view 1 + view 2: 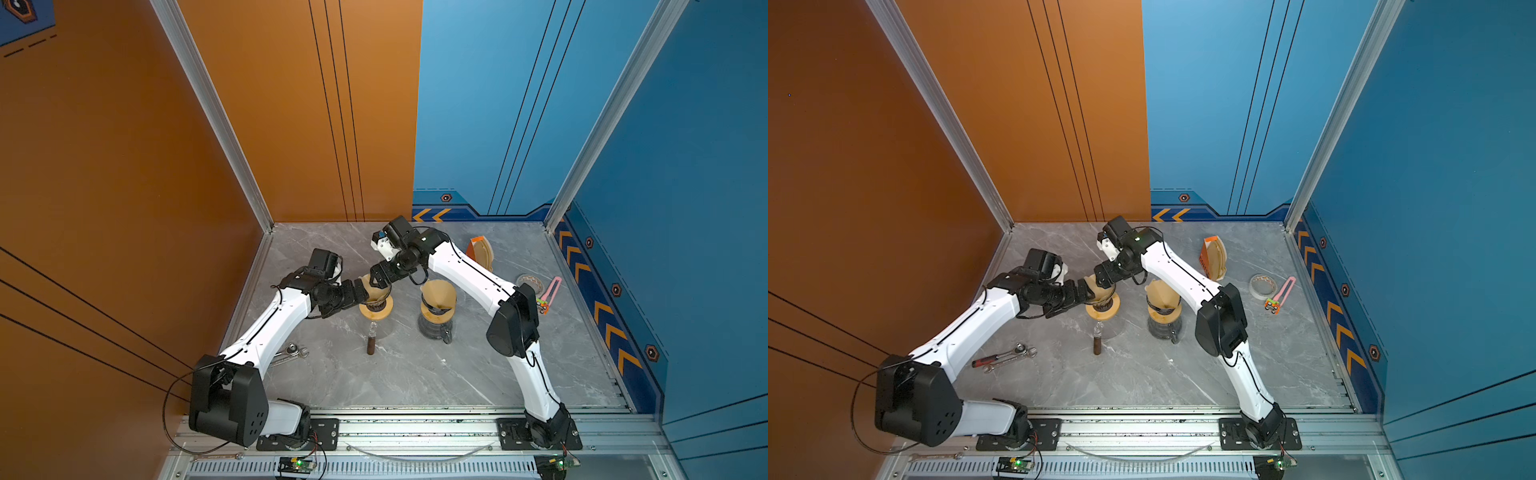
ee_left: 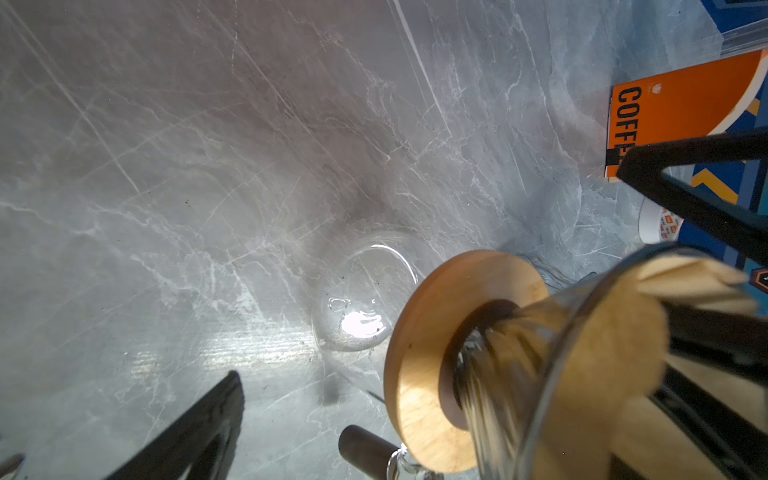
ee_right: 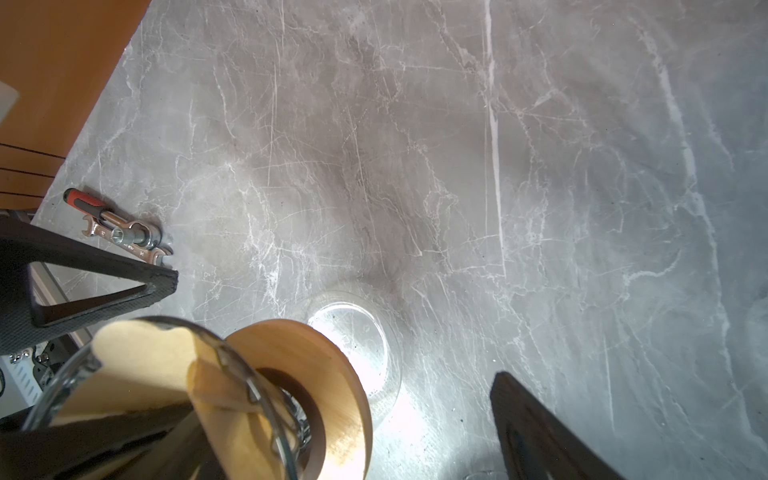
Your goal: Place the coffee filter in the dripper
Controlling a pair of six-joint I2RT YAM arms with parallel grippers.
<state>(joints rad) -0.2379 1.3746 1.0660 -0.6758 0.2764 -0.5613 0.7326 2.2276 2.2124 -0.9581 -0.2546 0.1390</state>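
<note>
A glass dripper with a wooden collar (image 1: 376,311) (image 1: 1102,309) stands on a clear carafe left of centre. The brown paper coffee filter (image 1: 374,291) (image 2: 615,332) (image 3: 141,353) sits inside its cone. My left gripper (image 1: 363,291) (image 1: 1088,293) (image 2: 453,349) reaches it from the left and is open. One of its fingers (image 2: 199,428) is well clear outside; the other shows dark through the glass within the filter. My right gripper (image 1: 380,280) (image 1: 1104,280) (image 3: 332,399) comes from behind, also open, with one finger (image 3: 536,428) outside and the other down in the filter.
A second dripper with a filter (image 1: 437,305) stands on a dark carafe to the right. An orange filter pack (image 1: 478,251), a tape roll (image 1: 530,284) and a pink tool (image 1: 550,293) lie at the back right. Wrenches (image 1: 291,353) lie at the front left.
</note>
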